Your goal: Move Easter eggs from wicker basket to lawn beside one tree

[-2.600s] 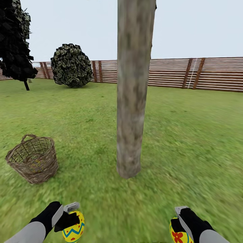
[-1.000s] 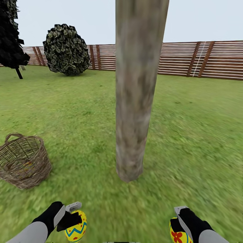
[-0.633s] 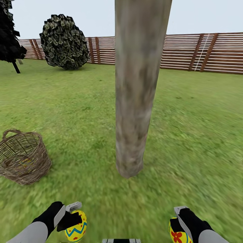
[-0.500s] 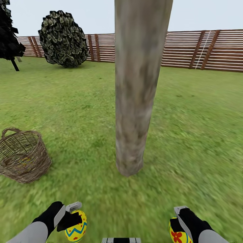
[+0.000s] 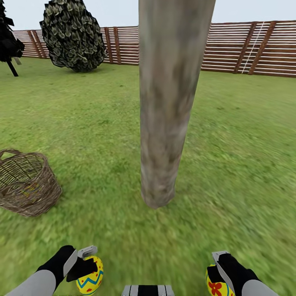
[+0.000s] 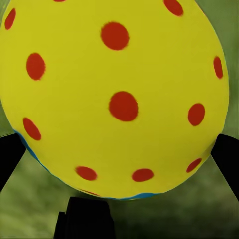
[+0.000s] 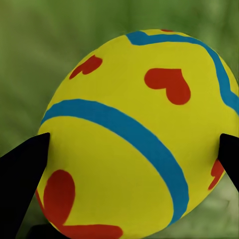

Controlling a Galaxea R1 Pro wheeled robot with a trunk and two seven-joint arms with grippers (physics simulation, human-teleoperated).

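Observation:
My left gripper [image 5: 87, 267] is shut on a yellow Easter egg [image 5: 91, 280] with a blue zigzag and red dots, low at the left of the head view; the left wrist view shows this egg [image 6: 114, 94] close up between the dark fingers. My right gripper [image 5: 216, 271] is shut on a second yellow egg [image 5: 216, 285] with red marks and blue bands, which the right wrist view shows large [image 7: 139, 144]. The tree's grey-brown trunk [image 5: 164, 107] rises from the lawn [image 5: 230, 164] just ahead. The wicker basket [image 5: 25, 183] sits on the grass at the left; its inside is unclear.
A brown slat fence [image 5: 242, 47] closes the garden at the back. A round dark-leaved bush [image 5: 72, 35] stands at the far left, with a black tree [image 5: 9, 41] beside it. A grey and black part of my base [image 5: 148, 290] peeks in at the bottom edge.
The whole view has shifted: the trunk looms larger and nearer, the basket has slid left, and the fence and bush have risen. Both grippers keep their eggs in the same spots.

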